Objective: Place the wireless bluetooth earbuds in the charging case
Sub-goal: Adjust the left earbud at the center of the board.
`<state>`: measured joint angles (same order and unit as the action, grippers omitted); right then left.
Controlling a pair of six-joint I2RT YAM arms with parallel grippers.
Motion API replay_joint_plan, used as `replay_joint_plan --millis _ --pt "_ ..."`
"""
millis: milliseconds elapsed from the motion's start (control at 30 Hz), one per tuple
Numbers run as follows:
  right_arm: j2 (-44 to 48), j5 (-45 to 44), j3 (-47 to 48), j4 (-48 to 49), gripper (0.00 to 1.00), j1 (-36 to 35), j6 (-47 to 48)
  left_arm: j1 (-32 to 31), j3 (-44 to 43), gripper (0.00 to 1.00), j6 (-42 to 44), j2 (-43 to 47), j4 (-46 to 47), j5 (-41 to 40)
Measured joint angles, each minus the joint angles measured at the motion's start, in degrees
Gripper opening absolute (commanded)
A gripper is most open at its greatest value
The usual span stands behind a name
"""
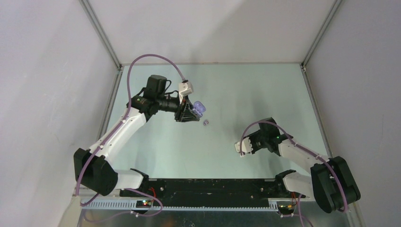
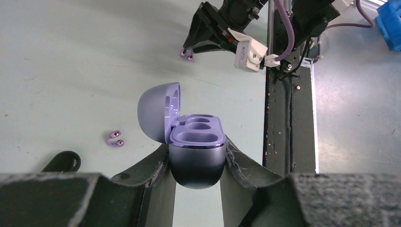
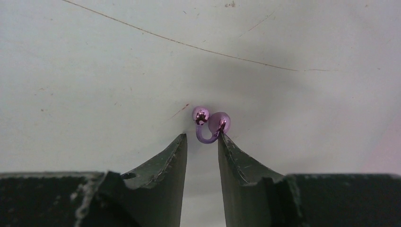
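Note:
My left gripper point(image 1: 188, 114) is shut on the lilac charging case point(image 1: 199, 108) and holds it above the table. In the left wrist view the case point(image 2: 196, 135) sits between my fingers point(image 2: 151, 163), lid hinged open to the left, both wells empty. One purple earbud point(image 1: 205, 123), two glossy beads on a curved bridge, lies on the table just below the case; it also shows in the left wrist view point(image 2: 116, 138). My right gripper point(image 3: 202, 138) is slightly open at the table, its tips straddling a second purple earbud point(image 3: 210, 124), which touches the right fingertip point(image 3: 227, 142).
The right gripper point(image 2: 189, 46) and the second earbud point(image 2: 186, 54) show far off in the left wrist view. White walls enclose the pale green table point(image 1: 222, 90). A black rail point(image 1: 213, 187) runs along the near edge between the arm bases.

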<state>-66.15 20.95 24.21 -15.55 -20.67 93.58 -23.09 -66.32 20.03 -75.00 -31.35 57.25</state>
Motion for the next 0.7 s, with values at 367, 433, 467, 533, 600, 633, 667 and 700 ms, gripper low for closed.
replay_joint_plan --millis 367,433,467,533,600,633,667,700 --pt "-1.95 -1.42 -0.09 4.02 0.31 -1.88 0.11 0.0 0.0 0.0 -0.02 0.0 -0.02 0.0" --pt "-1.95 -1.64 -0.26 4.33 0.29 -2.19 0.09 0.0 0.0 0.0 -0.02 0.0 0.0 -0.02" --pt "-1.95 -1.66 -0.33 4.46 0.28 -2.36 0.09 0.0 0.0 0.0 -0.02 0.0 0.0 0.0" --pt "-1.95 -1.86 -0.52 4.72 0.27 -2.73 0.09 0.0 0.0 0.0 0.0 0.0 -0.02 0.0" --pt "-1.99 -1.92 -0.55 4.79 0.26 -3.19 0.04 0.0 0.0 0.0 -0.02 0.0 -0.02 0.0" --pt "-2.08 -1.99 -0.55 4.83 0.26 -3.5 0.04 0.0 0.0 0.0 -0.02 0.0 -0.02 0.0" --pt "-2.14 -2.08 -0.55 4.96 0.25 -3.89 -0.04 0.0 0.0 0.0 -0.02 0.0 -0.02 0.0" --pt "-2.23 -2.1 -0.55 5.07 0.25 -4.22 -0.11 0.0 0.0 0.0 -0.02 0.0 0.0 0.0"
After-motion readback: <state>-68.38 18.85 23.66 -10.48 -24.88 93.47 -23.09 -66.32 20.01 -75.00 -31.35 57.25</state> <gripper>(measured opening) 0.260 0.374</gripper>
